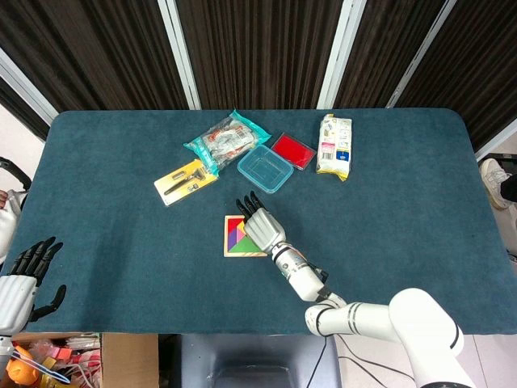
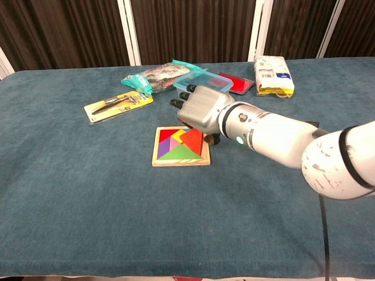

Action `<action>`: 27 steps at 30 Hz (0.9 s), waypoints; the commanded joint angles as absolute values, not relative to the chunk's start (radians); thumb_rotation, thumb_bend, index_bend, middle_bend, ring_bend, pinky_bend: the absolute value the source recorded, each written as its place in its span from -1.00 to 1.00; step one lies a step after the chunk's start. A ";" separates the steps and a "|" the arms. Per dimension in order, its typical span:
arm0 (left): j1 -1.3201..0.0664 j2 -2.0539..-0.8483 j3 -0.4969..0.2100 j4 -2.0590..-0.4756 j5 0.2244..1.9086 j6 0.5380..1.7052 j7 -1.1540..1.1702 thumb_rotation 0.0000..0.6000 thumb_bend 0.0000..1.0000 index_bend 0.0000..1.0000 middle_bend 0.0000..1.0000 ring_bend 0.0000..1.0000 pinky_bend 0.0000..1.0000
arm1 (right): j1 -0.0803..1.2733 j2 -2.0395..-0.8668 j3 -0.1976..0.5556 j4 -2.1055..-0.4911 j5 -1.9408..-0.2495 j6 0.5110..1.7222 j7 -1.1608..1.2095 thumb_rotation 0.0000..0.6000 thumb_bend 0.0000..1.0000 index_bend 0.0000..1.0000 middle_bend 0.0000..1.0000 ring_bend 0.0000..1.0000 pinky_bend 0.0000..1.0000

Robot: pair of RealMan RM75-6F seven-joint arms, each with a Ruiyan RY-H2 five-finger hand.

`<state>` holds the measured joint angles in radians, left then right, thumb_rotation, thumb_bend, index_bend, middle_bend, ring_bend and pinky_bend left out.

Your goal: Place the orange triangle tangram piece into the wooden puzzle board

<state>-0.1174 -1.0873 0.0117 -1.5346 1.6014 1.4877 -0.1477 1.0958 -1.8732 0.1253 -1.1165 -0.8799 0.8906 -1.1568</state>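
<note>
Faced a table (image 2: pixel 88 205) under dark teal cloth, with dark pleated curtains (image 1: pixel 258 48) behind. Found the left hand (image 1: pixel 20 279) nearest, off the near left edge of the table in the head view, its fingers spread and holding nothing. Caught a cardboard box (image 1: pixel 97 360) with bright clutter just below that hand.

Saw the right hand (image 2: pixel 202 108) further in, hanging back-up over the right part of the wooden puzzle board (image 2: pixel 176 163), fingers stretched away from the robot and slightly apart, nothing gripped as far as could be seen. Could not tell whether the palm or the tucked thumb touched anything below.

Spotted the orange triangle (image 2: pixel 192 139) lying in the board, partly hidden under that hand, beside red, purple, yellow and green pieces. Could not judge whether it sat fully flush.

Noted, beyond the board, a yellow blister card (image 2: pixel 117 104) holding a dark tool off to the left. Made out a clear blue container (image 2: pixel 202 80) behind the hand, a crinkled teal bag (image 2: pixel 155 73) just left of it and a flat red item (image 2: pixel 237 82) just right. Placed a white and yellow packet (image 2: pixel 272 75) farthest right.
</note>
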 commanded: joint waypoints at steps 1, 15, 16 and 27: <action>-0.117 -1.087 0.012 -1.534 1.602 1.487 -0.149 1.00 -0.09 -1.00 -1.00 -0.98 -0.74 | 1.097 -1.874 0.126 -1.116 -0.878 0.889 -1.154 1.00 -0.03 -0.02 -0.97 -1.00 -1.00; -0.118 -1.088 0.012 -1.535 1.603 1.488 -0.148 1.00 -0.09 -1.00 -1.00 -0.98 -0.74 | 1.092 -1.863 0.103 -1.144 -0.888 0.896 -1.158 1.00 -0.03 -0.02 -0.97 -1.00 -1.00; -0.118 -1.088 0.012 -1.535 1.603 1.489 -0.148 1.00 -0.09 -1.00 -1.00 -0.98 -0.74 | 1.092 -1.862 0.101 -1.147 -0.890 0.897 -1.159 1.00 -0.03 -0.02 -0.97 -1.00 -1.00; -0.116 -1.088 0.014 -1.534 1.609 1.494 -0.147 1.00 -0.09 -1.00 -1.00 -0.98 -0.74 | 1.086 -1.855 0.098 -1.176 -0.902 0.919 -1.158 1.00 -0.03 -0.03 -0.97 -1.00 -1.00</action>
